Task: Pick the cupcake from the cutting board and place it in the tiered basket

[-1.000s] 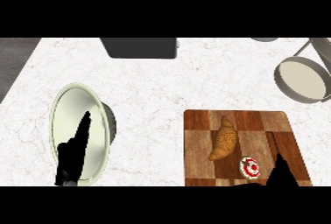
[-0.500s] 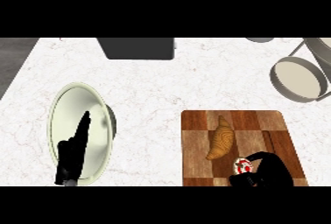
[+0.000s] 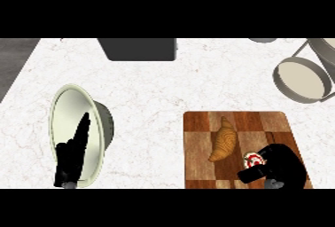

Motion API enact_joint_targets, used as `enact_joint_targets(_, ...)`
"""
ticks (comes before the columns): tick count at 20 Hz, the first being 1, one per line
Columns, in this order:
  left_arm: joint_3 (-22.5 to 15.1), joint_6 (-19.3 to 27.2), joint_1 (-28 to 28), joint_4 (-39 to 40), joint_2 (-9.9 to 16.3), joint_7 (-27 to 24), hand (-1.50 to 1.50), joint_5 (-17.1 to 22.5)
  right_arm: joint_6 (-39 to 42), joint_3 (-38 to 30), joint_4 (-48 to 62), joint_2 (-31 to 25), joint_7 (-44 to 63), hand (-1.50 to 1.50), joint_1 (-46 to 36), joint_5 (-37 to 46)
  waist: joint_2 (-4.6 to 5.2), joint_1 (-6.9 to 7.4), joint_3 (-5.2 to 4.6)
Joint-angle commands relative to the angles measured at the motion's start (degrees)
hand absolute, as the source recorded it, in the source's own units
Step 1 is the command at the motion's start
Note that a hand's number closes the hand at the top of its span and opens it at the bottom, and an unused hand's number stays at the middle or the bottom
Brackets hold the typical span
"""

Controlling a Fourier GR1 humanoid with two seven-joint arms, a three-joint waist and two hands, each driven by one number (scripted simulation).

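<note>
You've got a white marbled bench [image 3: 163, 88]. On it: a pale green bowl [image 3: 98, 115] at left, a checkered wooden cutting board [image 3: 203, 146] at lower right, a dark grey box [image 3: 138, 48] at top, the tiered basket [image 3: 302, 80] at upper right.

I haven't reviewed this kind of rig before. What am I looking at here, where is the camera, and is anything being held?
The one view looks steeply down from the humanoid robot's head onto a marble counter. The black shapes at the bottom are its hands. The left hand rests open over a pale bowl. The right hand is curled around a cupcake on the wooden cutting board, beside a croissant. The wire tiered basket stands at the upper right, and a dark grey object sits at the top.
</note>
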Motion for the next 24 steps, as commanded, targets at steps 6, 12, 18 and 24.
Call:
enact_joint_targets(6, 1.4, -2.3, 0.1, 4.9, -2.0, -2.3, 0.0, 0.2, 4.7, -19.9, 1.2, -12.8, -4.0, 1.5, -7.1, -9.2, 0.52, -0.27, 0.04)
enact_joint_targets(12, 0.5, 0.7, -0.5, 2.1, -2.8, 0.9, 0.0, -1.6, -1.4, -25.6, -13.3, -11.8, -1.3, 1.5, -9.8, -8.7, 0.18, -1.25, -0.01)
enact_joint_targets(18, 2.5, -1.8, -0.4, 0.2, 0.3, 2.4, 0.0, -0.7, 9.0, -24.8, -28.7, -17.7, 4.9, 1.5, -16.1, -0.5, 0.22, -0.51, -0.07)
enact_joint_targets(24, 1.2, -2.2, 0.2, 2.2, -2.2, 0.9, 0.0, -2.3, 19.7, -27.6, -26.4, -24.0, 6.7, 1.5, -27.1, -2.1, 0.46, 0.12, -0.03)
